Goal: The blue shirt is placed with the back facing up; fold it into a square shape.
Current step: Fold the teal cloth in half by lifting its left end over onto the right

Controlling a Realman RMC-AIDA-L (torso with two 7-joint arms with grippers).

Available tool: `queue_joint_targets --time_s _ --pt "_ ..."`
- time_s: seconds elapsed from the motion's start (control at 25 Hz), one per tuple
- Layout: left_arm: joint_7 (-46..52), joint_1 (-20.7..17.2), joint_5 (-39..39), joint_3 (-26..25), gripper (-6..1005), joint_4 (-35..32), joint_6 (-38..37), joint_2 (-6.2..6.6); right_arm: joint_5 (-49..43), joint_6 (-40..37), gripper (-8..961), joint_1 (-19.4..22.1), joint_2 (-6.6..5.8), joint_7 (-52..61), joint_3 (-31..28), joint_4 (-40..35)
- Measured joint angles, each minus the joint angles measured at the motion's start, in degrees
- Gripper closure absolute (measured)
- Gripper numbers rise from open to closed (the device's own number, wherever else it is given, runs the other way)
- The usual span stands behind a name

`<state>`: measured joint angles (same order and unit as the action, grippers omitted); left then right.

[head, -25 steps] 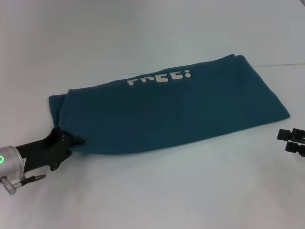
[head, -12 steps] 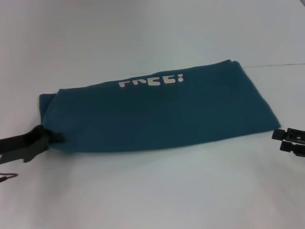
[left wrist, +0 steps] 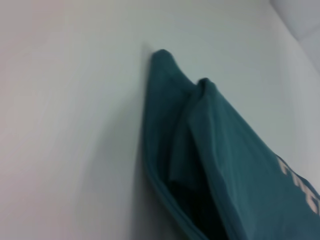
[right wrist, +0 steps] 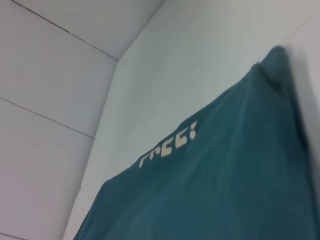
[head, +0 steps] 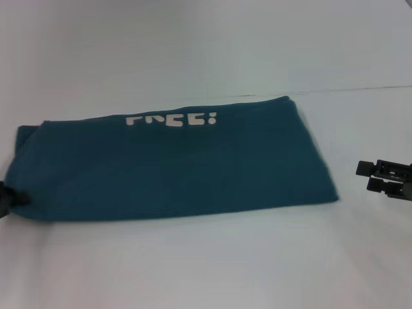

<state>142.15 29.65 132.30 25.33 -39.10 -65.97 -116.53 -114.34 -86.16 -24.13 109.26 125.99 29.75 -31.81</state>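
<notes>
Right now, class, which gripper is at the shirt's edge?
The left gripper, at the shirt's left end, near corner. The right gripper is held apart above the table, with a gap between.

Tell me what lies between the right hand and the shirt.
Nothing: in the head view only bare white table separates the right hand from the near corner of the shirt. They are apart, not touching.

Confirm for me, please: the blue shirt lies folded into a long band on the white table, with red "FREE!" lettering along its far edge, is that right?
Not quite: the lettering is white, not red, as the head view shows and the right wrist view confirms. The rest holds: the blue shirt lies folded into a long band on the white table, with the lettering along its far edge.
</notes>
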Motion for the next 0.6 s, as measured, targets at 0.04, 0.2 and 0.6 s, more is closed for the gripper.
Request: queue_joint_targets --time_s 0.04,0.2,0.6 --pt "0.1 -0.1 0.5 -0.7 989 -0.2 0.0 0.04 0.1 -0.1 175 0.0 0.00 0.0 0.0 0.0" --pt "0.2 -0.5 1.3 -1.8 990 -0.6 0.2 0.23 0.2 -0.2 176 -0.1 -0.02 0.0 0.0 0.0" --pt "0.2 -1.0 0.8 -1.8 988 -1.0 -0.1 -0.16 0.3 -0.2 179 -0.1 0.03 0.0 -0.1 0.1"
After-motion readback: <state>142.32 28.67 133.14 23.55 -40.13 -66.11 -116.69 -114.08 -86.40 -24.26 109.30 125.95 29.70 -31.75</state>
